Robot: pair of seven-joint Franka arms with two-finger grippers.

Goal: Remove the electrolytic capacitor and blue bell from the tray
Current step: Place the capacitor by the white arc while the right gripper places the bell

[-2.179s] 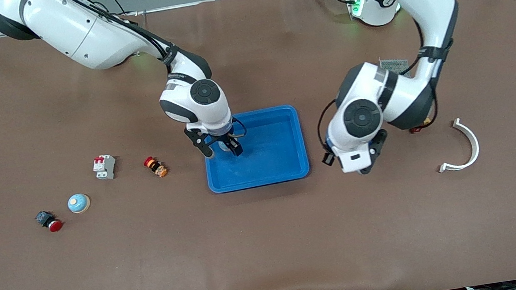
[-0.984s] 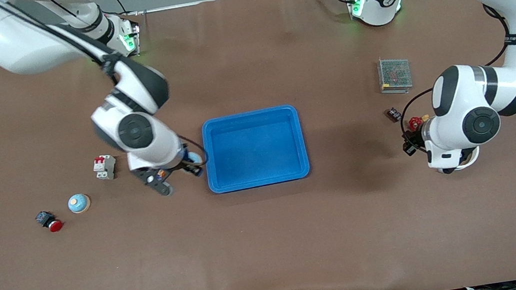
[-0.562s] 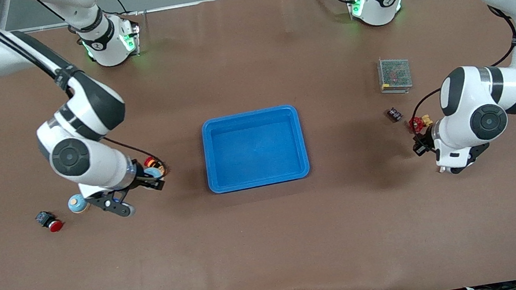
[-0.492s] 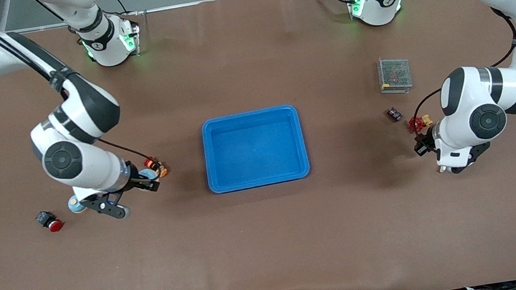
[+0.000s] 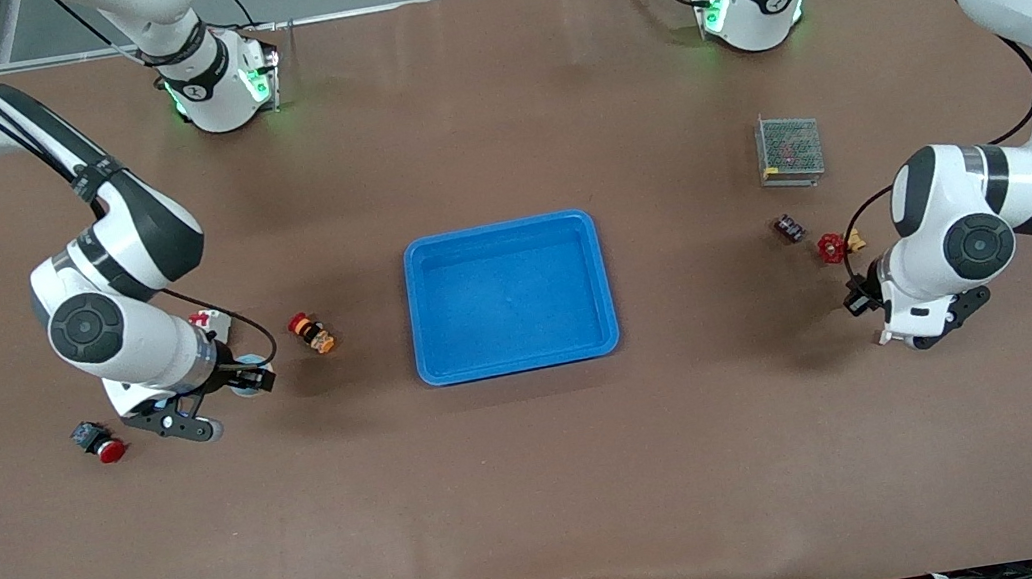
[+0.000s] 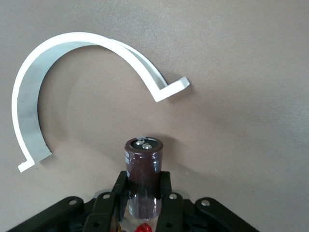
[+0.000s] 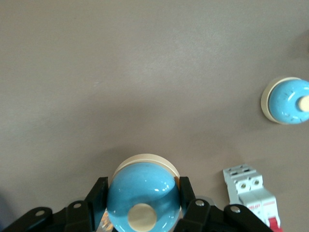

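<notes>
While two blue bells show, right gripper (image 7: pixel 142 205) jaws clasp one bell (image 7: pixel 140 193); left gripper (image 6: pixel 143 200) jaws clasp one capacitor (image 6: pixel 143 176).

White curved bracket (image 6: pixel 34 92) lying flat on the brown worktop (image 5: pixel 544 487) just beside the left gripper (image 6: pixel 143 203), second blue bell (image 7: pixel 286 101) and white circuit breaker (image 7: pixel 251 193) seen near the right gripper (image 7: pixel 142 205)

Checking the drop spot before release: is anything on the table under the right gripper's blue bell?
Nothing visible lies under the blue bell in the right gripper; a white breaker stands close beside, a second bell lies apart.
</notes>
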